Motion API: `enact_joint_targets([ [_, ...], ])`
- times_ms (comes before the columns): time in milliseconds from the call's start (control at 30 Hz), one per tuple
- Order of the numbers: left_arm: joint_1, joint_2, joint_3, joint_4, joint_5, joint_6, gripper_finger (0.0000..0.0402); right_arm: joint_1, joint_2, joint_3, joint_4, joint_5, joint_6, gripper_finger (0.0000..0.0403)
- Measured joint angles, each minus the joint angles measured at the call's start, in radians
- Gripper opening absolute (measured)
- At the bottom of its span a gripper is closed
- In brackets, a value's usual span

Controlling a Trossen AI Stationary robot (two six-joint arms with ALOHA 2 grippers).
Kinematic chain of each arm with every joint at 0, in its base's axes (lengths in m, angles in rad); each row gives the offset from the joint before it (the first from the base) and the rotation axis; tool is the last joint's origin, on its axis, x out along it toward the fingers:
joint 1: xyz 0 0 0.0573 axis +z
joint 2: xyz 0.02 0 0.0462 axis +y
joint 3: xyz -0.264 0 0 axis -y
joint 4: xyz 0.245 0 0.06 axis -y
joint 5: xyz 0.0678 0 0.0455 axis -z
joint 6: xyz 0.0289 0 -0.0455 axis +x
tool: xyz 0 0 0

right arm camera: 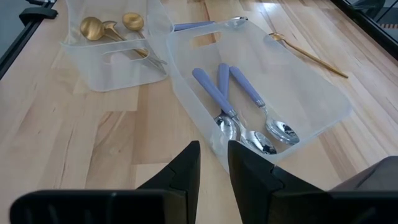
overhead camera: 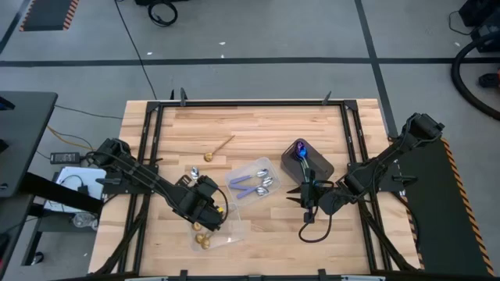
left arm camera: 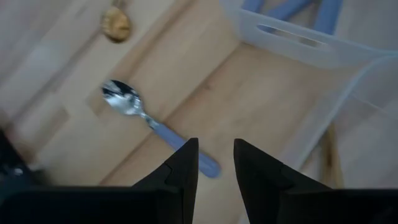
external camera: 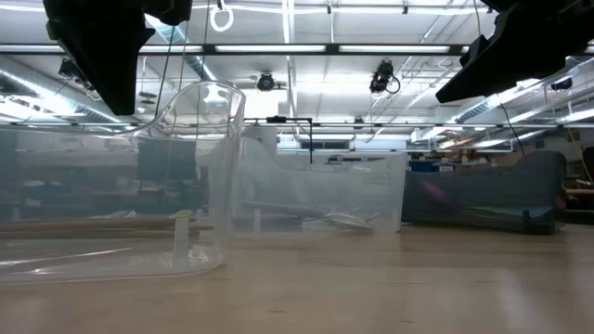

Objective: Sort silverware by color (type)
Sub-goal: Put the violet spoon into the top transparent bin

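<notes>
A spoon with a silver bowl and lilac handle (left arm camera: 149, 121) lies flat on the wood, just ahead of my left gripper (left arm camera: 216, 163), which hovers open above its handle end with nothing between the fingers. A clear tray (right arm camera: 311, 118) holds three more lilac-handled spoons (right arm camera: 249, 118). A second clear tray (right arm camera: 93, 68) holds gold spoons (right arm camera: 112, 31). One gold spoon (overhead camera: 219, 147) lies loose on the far part of the table. An iridescent spoon (overhead camera: 301, 152) lies in the dark grey tray (overhead camera: 320, 168). My right gripper (right arm camera: 213, 163) waits open, near the lilac-spoon tray's near right corner.
A black frame (overhead camera: 250, 104) borders the wooden table top. The clear trays (external camera: 213, 186) stand close together near the table's middle and near edge, between the two arms. Bare wood (overhead camera: 266, 129) lies toward the far side.
</notes>
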Motion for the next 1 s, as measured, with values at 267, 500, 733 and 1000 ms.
enact_joint_targets([
  [267,0.006,-0.012,-0.006,-0.024,-0.032,0.035,0.0109,0.0,0.0,0.0,-0.002,0.0,0.001,0.0092],
  [500,0.034,-0.044,-0.09,-0.022,-0.023,0.067,0.0097,0.001,0.0,0.0,-0.001,-0.004,0.002,0.0092],
  [733,0.06,-0.19,-0.244,0.077,-0.021,0.005,0.0089,0.001,0.0,0.0,0.008,-0.018,0.002,0.0092],
  [1000,0.09,-0.28,-0.43,0.201,-0.02,-0.17,0.0104,0.001,0.0,0.0,0.008,-0.018,0.001,0.0092],
])
